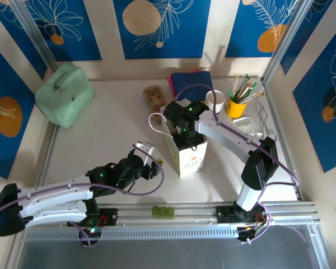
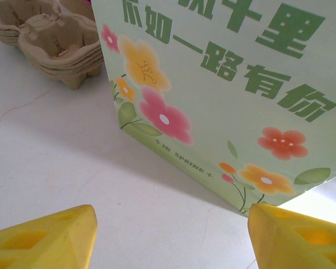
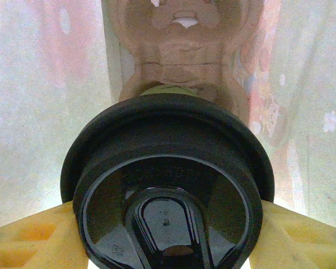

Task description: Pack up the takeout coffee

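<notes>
The takeout coffee (image 3: 168,129), a cup capped with a black lid, hangs inside the flowered paper bag (image 1: 186,157). My right gripper (image 3: 168,238) is shut on it, with a yellow finger on each side of the lid. Below the cup, a brown cardboard cup carrier (image 3: 182,53) lies on the bag's floor. From above, the right gripper (image 1: 182,130) reaches down into the bag's open top. My left gripper (image 2: 171,238) is open and holds nothing. It is well above the table, just short of the bag's bottom corner (image 2: 243,207).
A stack of white cups (image 1: 214,101) stands behind the bag, beside a yellow pot of brushes (image 1: 235,106). More brown carriers (image 1: 154,96) sit behind the bag to the left. A mint pouch (image 1: 64,94) lies far left, and a blue cloth (image 1: 187,78) is at the back.
</notes>
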Available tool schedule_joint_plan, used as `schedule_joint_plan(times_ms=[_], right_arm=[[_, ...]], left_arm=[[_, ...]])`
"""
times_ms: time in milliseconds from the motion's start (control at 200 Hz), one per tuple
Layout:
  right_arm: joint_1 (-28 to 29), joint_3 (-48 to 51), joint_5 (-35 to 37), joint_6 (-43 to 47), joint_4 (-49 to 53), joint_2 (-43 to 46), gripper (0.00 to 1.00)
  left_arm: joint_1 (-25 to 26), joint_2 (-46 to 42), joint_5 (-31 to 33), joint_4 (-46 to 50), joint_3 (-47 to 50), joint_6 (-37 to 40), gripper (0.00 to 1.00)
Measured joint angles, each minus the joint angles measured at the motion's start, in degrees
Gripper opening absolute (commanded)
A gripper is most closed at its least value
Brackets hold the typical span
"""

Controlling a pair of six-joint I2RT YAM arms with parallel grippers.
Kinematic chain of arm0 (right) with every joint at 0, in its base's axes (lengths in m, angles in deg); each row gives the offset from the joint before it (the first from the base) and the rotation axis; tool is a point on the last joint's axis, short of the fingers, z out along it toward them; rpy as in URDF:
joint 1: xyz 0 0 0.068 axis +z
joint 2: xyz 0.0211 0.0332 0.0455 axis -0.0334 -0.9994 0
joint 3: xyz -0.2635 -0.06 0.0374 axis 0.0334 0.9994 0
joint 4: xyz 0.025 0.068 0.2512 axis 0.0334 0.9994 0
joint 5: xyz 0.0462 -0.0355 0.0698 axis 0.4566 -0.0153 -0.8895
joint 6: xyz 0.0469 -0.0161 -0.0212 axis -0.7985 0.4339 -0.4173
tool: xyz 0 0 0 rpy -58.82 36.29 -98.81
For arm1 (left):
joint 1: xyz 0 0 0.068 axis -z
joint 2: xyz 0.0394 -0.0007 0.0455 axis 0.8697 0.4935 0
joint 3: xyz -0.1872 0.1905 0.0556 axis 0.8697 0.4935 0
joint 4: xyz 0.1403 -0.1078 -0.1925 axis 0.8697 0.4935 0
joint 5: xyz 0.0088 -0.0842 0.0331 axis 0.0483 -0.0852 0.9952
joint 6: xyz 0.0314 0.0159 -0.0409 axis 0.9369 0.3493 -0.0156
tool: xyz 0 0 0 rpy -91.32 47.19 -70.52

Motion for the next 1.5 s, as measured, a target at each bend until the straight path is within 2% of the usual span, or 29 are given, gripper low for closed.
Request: schedule_joint_plan(times_ms=[1501], right_arm=[[-0.74,3.61,-2.19,0.39,-3.3,-0.15,0.58]], left_arm=[[0.0,-2.08,0.66,0.85,0.0,-0.24,0.72]])
